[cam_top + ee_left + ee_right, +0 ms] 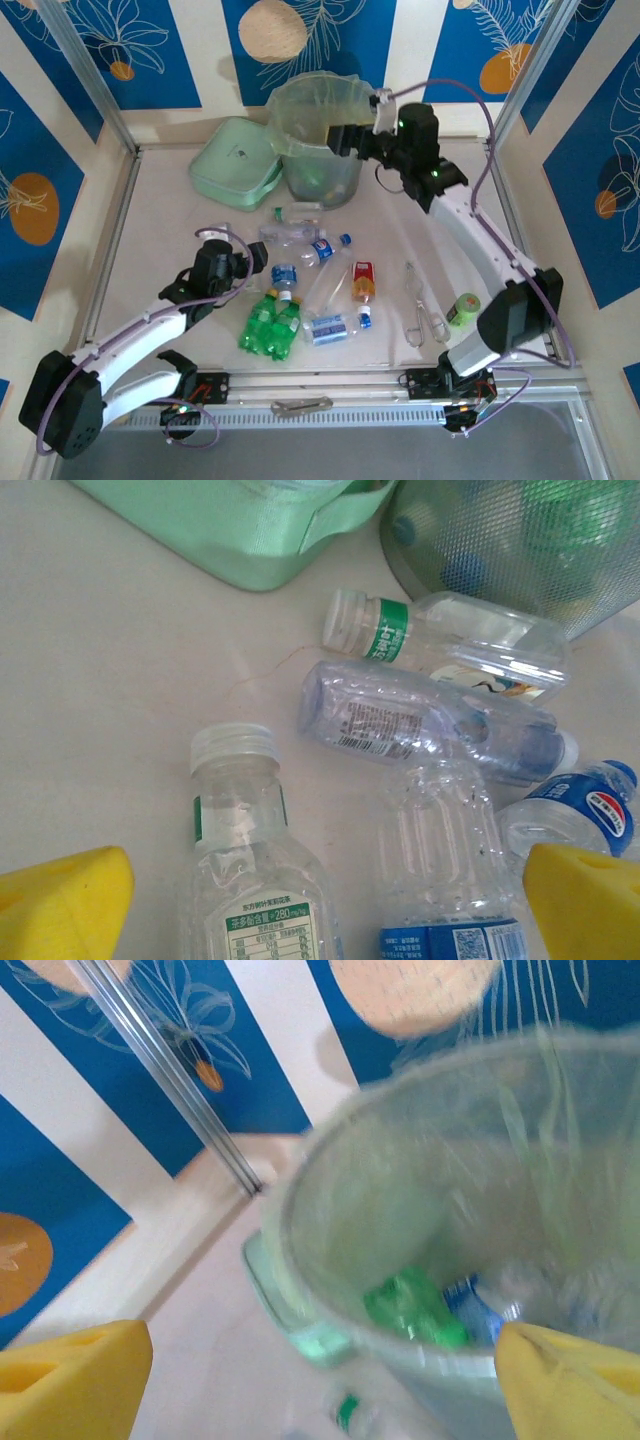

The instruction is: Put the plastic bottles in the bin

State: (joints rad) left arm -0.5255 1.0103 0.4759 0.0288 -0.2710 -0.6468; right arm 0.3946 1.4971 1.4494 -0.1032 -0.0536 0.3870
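Several plastic bottles lie in the middle of the table: clear ones (292,236), green ones (270,326) and an orange one (363,281). My left gripper (256,258) hovers open at their left edge. In the left wrist view its yellow fingers (65,905) straddle a clear white-capped bottle (250,860) and a blue-labelled one (440,850). The bin (290,165) stands at the back. My right gripper (342,138) hangs open and empty over its right rim. Inside the bin (400,1200) lie a green bottle (410,1305) and a blue-labelled one (470,1305).
A flat pale-green case (235,165) lies left of the bin. Metal tongs (420,305) and a stubby lime-green item (463,308) lie on the right. Another metal tool (300,405) rests on the front rail. Metal frame posts stand at the back corners.
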